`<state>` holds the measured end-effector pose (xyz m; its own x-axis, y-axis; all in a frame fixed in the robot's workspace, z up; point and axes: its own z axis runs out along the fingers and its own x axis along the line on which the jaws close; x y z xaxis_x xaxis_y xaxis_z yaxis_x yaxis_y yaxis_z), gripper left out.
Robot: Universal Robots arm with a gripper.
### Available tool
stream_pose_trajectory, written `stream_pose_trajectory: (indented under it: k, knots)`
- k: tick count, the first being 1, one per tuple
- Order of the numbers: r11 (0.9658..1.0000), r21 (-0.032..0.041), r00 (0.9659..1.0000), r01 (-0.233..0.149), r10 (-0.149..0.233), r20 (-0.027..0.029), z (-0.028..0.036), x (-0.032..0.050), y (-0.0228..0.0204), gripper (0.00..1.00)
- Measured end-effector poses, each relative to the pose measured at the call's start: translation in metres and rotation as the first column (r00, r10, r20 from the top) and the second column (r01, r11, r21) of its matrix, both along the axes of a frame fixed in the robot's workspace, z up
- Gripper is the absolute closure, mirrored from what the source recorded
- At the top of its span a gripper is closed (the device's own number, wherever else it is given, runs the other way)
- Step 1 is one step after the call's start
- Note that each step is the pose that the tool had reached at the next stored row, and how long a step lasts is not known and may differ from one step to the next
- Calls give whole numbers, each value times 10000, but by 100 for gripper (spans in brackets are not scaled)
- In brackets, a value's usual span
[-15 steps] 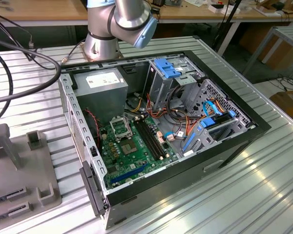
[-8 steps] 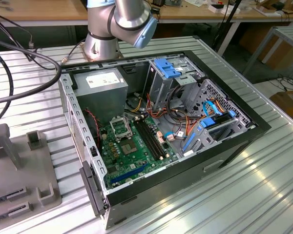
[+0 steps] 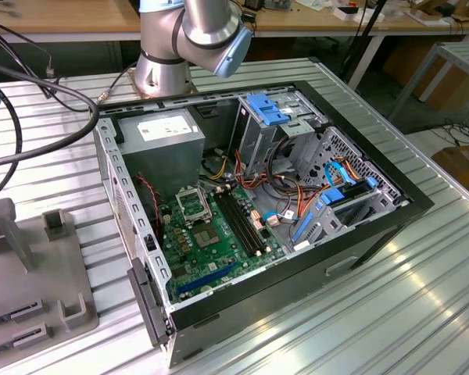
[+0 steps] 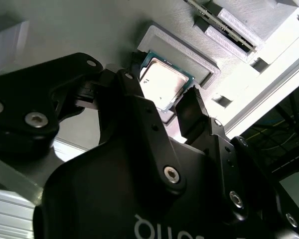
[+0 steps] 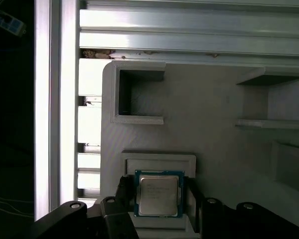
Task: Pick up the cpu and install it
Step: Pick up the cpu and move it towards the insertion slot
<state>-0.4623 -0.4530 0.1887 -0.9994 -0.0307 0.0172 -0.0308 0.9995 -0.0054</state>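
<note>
cpu lies flat in its recess in the grey holder block, not lifted yet. Gripper straddles it in both wrist views; jaws look clenched on 2 opposite edges of the cpu, so the grasp seems made. Install is still to do: socket on the motherboard in the PC case is well apart from the holder.

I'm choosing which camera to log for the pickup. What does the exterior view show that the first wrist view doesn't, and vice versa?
From the exterior view: the open black computer case, its green motherboard and silver-framed square socket. From the first wrist view: the small silver-topped square cpu lying in a recess, the black hand at it. In both: the pale grey plastic holder on the ribbed metal table.
</note>
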Motion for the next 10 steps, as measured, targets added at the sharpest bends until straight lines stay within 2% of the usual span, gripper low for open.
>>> stream_pose_trajectory:
  k: [10]
  knots:
    - [10000, -47, 10000, 0, 0, -2, 13, 0, -1, 44]
